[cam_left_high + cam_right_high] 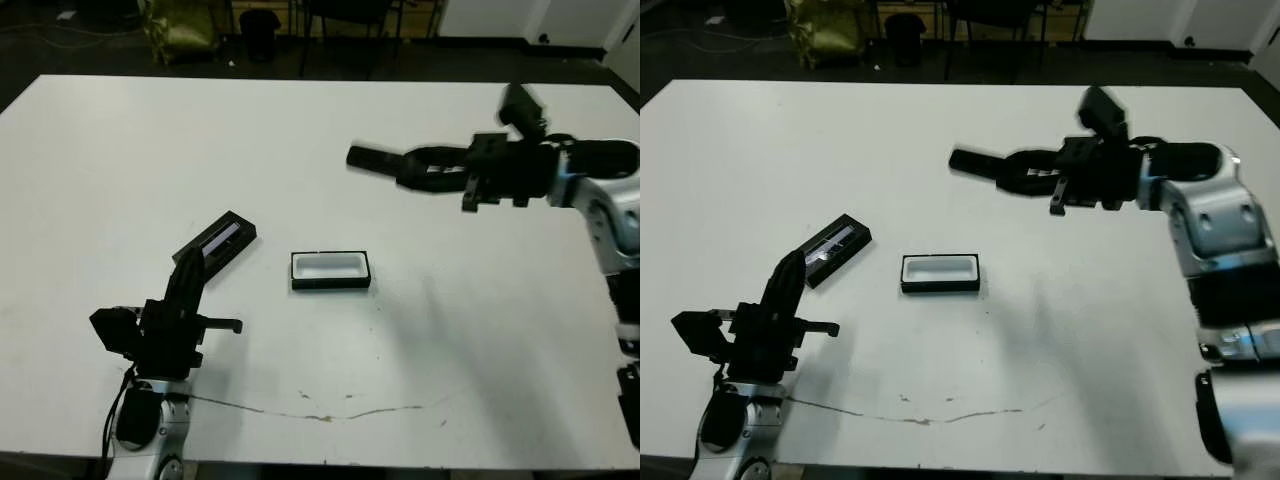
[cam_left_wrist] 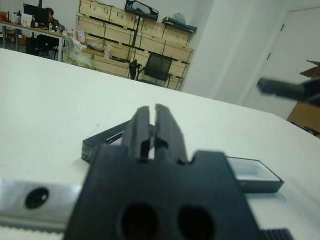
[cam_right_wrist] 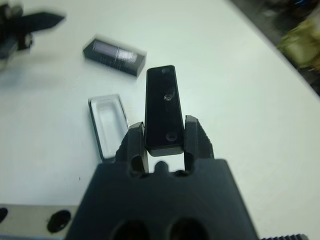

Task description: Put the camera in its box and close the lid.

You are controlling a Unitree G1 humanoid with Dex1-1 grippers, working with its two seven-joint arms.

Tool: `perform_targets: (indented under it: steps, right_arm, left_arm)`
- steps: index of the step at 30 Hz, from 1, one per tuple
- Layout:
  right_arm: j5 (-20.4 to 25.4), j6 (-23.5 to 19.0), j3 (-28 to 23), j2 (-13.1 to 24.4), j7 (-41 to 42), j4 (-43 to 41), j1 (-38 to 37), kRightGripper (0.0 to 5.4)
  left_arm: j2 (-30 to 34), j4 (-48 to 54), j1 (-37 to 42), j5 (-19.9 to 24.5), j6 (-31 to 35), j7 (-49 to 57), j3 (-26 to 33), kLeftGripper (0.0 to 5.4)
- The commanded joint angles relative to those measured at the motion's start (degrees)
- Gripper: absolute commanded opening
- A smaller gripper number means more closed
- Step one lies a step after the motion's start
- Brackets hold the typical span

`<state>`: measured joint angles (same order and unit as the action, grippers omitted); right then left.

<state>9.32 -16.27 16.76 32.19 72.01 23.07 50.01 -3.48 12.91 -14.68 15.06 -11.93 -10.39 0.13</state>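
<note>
Left to right for you. Left pincer: fingers pressed together, nothing between them, parked low at the near-left of the tabletop, tips pointing at the lid. You can't tell from the head views whether the tips touch the lid; the left wrist view puts the lid just past the fingertips, gap unclear.

The lid lies flat, stripe up, angled diagonally, just left of the box and apart from it. The box sits open near the tabletop's middle, white lining up, long side across your view.

Right pincer: clamped on the camera, fingers spread only to the bar's width, gripping its near end so most of the bar sticks out beyond the tips. In the head views it hangs in the air over the far-right half of the tabletop, well apart from the box, pointing left, and blurred.

Open room: bare tabletop all round the box; the near edge is close to the left arm only.

View differences: only the right wrist view shows you the grip on the camera clearly, with the box and lid below and beyond it. The left wrist view shows shelving and a chair beyond the far edge.
</note>
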Motion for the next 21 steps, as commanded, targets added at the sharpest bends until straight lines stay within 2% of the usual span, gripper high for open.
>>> perform_targets:
  steps: [1, 4, 10, 16, 21]
  right_arm:
    - [-4.5, 3.9, 4.1, -2.2, 2.6, 5.2, 2.4, 0.37]
    - [-6.8, 3.3, 6.2, -4.0, 4.6, 8.0, 3.8, 0.37]
    - [-7.8, 2.6, 8.3, -7.5, 11.1, 13.0, 5.6, 0.37]
    - [-8.3, -0.9, 8.6, -9.5, 14.7, 14.6, 6.7, 0.37]
    - [-8.1, -0.2, 7.5, -9.9, 15.2, 14.5, 6.6, 0.37]
  left_arm:
    - [-0.1, -0.5, -0.6, -0.3, 0.7, 0.5, -0.2, 0.00]
    - [0.0, -0.9, -0.5, -0.7, 0.3, 0.5, -0.2, 0.00]
    - [0.0, -1.3, -0.4, -0.3, 0.1, 0.2, -0.1, 0.00]
    - [0.0, -2.0, 0.0, -1.0, -0.7, 0.2, -0.3, 0.00]
    - [0.1, -2.0, 0.2, -0.7, -0.3, 0.1, -0.3, 0.00]
